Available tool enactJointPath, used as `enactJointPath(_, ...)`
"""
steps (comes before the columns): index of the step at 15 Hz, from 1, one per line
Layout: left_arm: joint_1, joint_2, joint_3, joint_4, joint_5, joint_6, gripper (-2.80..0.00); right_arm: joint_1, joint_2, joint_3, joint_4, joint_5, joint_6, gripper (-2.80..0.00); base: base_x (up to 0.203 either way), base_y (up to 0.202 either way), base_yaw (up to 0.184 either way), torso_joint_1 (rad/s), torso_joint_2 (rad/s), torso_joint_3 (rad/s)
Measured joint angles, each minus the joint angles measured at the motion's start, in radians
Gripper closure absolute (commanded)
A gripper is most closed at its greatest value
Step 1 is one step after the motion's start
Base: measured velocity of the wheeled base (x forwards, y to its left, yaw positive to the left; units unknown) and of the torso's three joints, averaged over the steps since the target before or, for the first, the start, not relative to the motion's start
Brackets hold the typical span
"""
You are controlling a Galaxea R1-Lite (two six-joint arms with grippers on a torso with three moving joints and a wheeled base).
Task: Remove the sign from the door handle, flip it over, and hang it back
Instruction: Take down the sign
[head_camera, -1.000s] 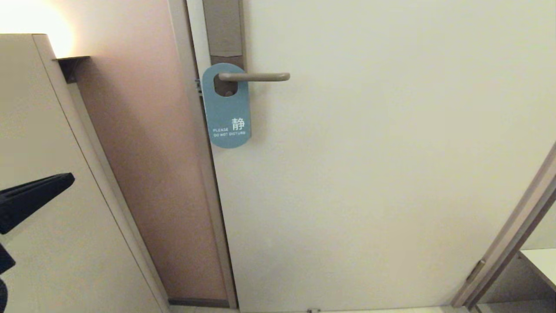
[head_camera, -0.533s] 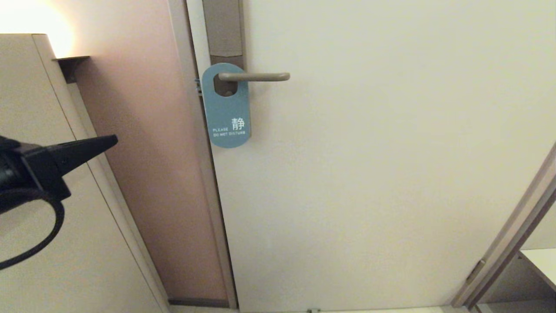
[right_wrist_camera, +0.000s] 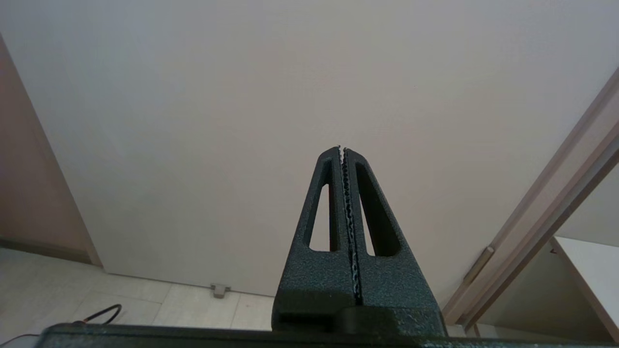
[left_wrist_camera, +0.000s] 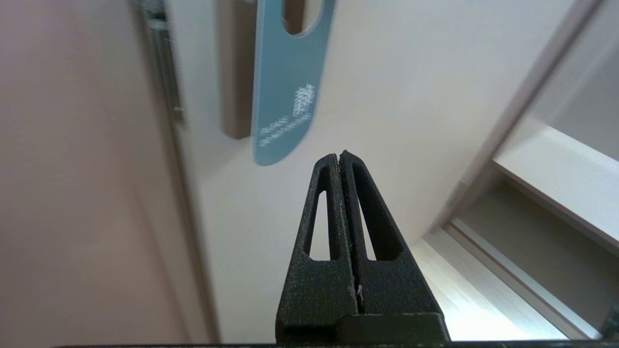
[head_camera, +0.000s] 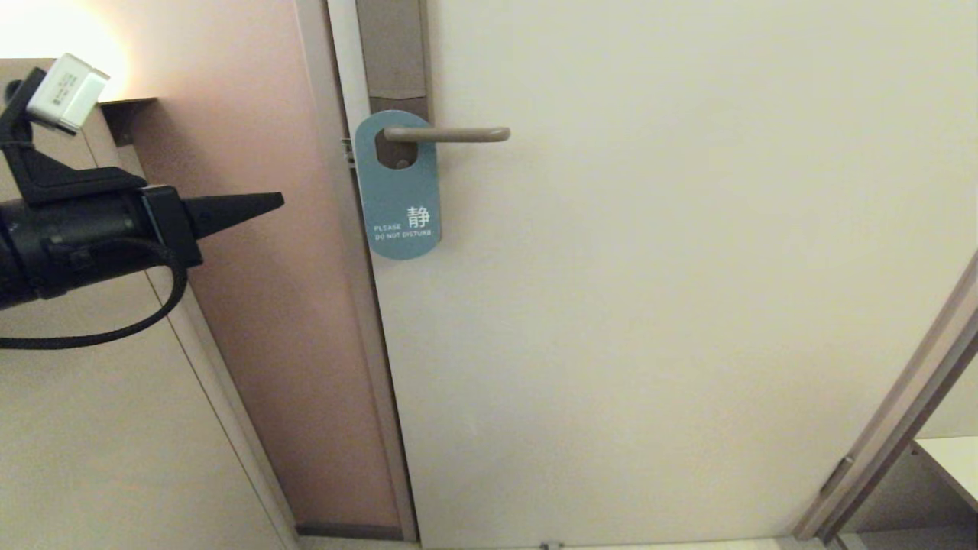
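Observation:
The sign (head_camera: 399, 200) hangs by its hole on the door handle (head_camera: 451, 135), blue "PLEASE DO NOT DISTURB" face outward, flat against the door. The handle is a beige lever on a grey-brown plate (head_camera: 391, 46). My left gripper (head_camera: 280, 202) is shut and empty, pointing right toward the sign, still well to its left and level with its middle. In the left wrist view the sign (left_wrist_camera: 286, 96) hangs beyond the shut left gripper (left_wrist_camera: 339, 154). My right gripper (right_wrist_camera: 341, 149) is shut, empty, low before the bare door; it is out of the head view.
A pinkish wall strip (head_camera: 252, 305) and door frame (head_camera: 351, 305) lie left of the door (head_camera: 649, 267). A cabinet side (head_camera: 92, 420) stands at far left. A second frame edge (head_camera: 894, 428) and shelf run at the lower right. A doorstop (right_wrist_camera: 220, 290) sits on the tiled floor.
My left arm has risen from the lower left edge and reached rightward toward the sign, staying shut. The sign, the handle and the right gripper have not moved.

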Motion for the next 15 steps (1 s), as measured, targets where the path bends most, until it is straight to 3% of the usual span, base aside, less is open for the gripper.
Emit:
enactJointPath(8, -0.001, 0.148, -0.009, -0.085, -0.021, -0.002, 0.00, 0.000, 0.000, 0.000, 0.000, 0.000, 0.000, 0.00, 0.000, 0.000, 0.000, 0.000, 0.00, 0.000)
enactJointPath(9, -0.004, 0.160, -0.009, -0.097, -0.022, -0.003, -2.80, 0.000, 0.000, 0.000, 0.000, 0.000, 0.000, 0.00, 0.000, 0.000, 0.000, 0.000, 0.00, 0.000)
enactJointPath(15, -0.013, 0.197, -0.002, -0.139, -0.022, -0.002, -2.80, 0.000, 0.000, 0.000, 0.000, 0.000, 0.000, 0.00, 0.000, 0.000, 0.000, 0.000, 0.00, 0.000)
